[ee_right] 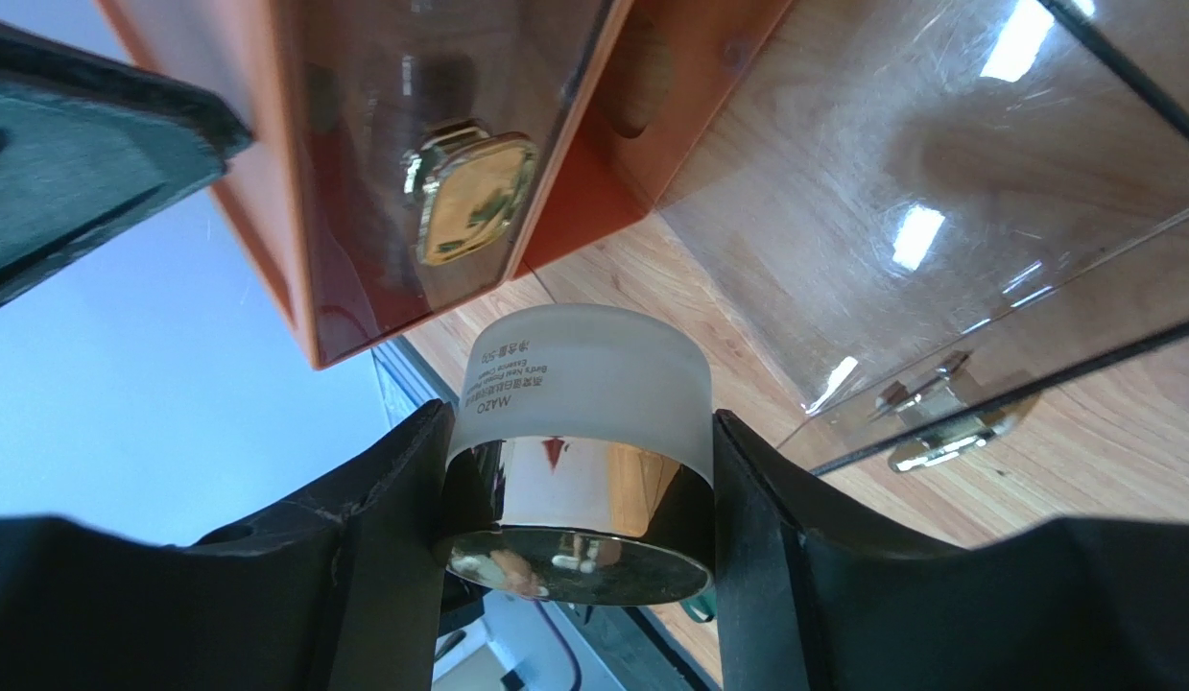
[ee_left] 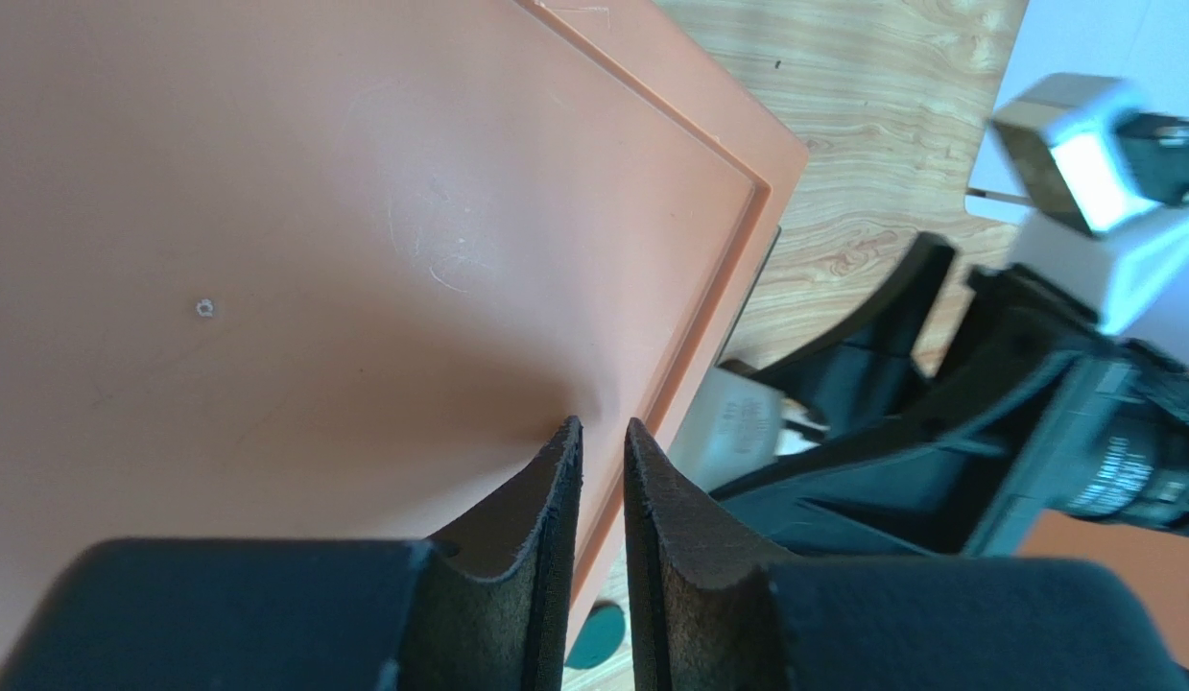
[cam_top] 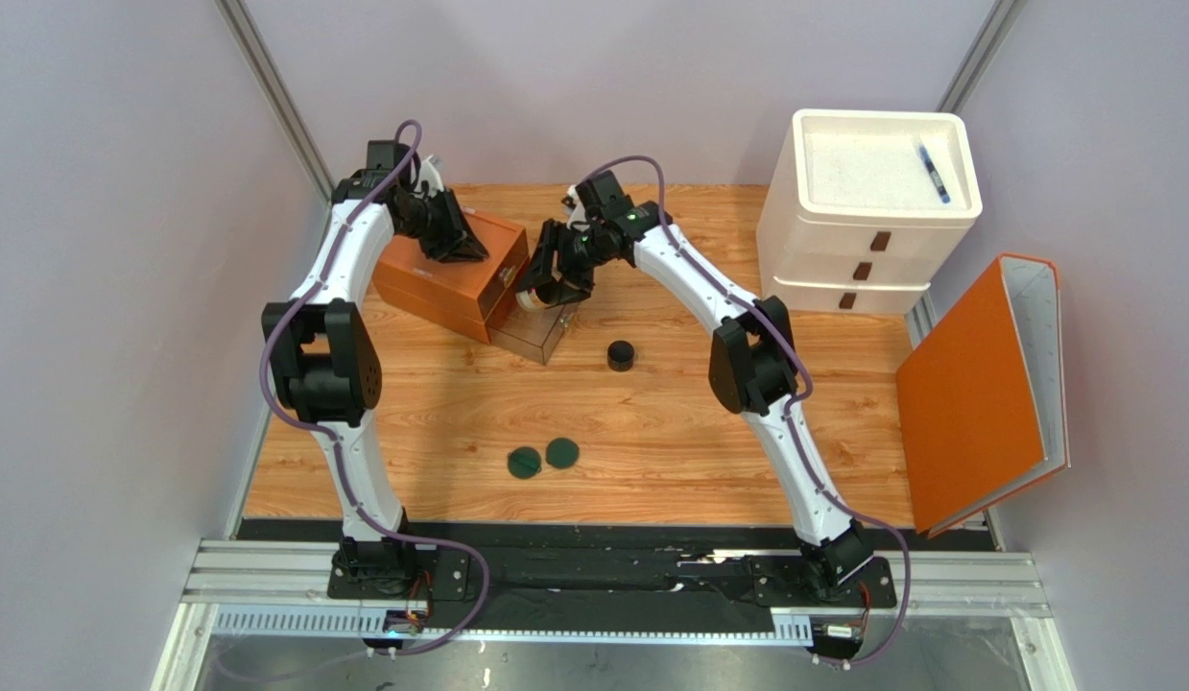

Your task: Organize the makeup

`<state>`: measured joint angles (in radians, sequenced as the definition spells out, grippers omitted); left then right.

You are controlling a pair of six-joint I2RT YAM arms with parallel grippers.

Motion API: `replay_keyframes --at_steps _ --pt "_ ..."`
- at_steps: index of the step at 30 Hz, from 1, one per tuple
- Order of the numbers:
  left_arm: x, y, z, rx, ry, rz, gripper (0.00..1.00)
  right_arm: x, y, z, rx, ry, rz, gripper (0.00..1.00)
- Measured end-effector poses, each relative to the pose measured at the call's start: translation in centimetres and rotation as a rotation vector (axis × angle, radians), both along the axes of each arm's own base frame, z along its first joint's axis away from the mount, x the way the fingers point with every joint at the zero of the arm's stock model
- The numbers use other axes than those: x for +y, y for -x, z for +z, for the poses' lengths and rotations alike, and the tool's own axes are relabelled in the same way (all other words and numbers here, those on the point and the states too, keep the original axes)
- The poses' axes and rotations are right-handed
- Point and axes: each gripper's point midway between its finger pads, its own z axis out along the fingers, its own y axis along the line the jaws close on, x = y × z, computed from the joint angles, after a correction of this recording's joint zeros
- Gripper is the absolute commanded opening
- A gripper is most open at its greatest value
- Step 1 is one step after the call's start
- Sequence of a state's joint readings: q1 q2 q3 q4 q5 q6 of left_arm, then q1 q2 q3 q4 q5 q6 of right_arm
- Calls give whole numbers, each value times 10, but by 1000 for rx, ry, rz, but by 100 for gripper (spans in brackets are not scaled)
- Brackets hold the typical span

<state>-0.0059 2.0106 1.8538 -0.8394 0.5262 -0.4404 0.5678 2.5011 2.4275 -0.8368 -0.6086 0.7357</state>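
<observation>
My right gripper (cam_top: 545, 285) is shut on the round jar (ee_right: 586, 375), which has a frosted body and a shiny cap, and holds it over the pulled-out clear drawer (cam_top: 535, 334) of the orange drawer box (cam_top: 441, 281). My left gripper (cam_top: 463, 245) rests on the box's top (ee_left: 340, 259) near its right edge, jaws almost together with nothing between them. A black round cap (cam_top: 620, 354) stands on the table right of the drawer. Two dark-green discs (cam_top: 524, 462) (cam_top: 563, 452) lie side by side nearer the front. No small bottles are in view.
A white drawer unit (cam_top: 867, 216) stands at the back right with a blue pen (cam_top: 933, 170) on its top tray. An orange binder (cam_top: 982, 396) stands open at the right edge. The drawer's gold knob (ee_right: 470, 195) shows in the right wrist view.
</observation>
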Motion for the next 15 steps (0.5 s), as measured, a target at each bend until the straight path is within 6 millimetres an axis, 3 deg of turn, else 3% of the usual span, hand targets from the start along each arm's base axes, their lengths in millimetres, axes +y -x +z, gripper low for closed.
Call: replay_keyframes --at_steps 1,2,5,15 --pt "0 0 0 0 0 0 24 3 2 -5 16 -1 1 32" --pt "0 0 0 0 0 0 24 5 3 -8 29 -4 0 48" --pt "0 0 0 0 0 0 24 9 0 -12 53 -23 -16 61" --pt "-1 0 -1 -1 5 -2 24 4 -25 -4 11 -55 -81 72"
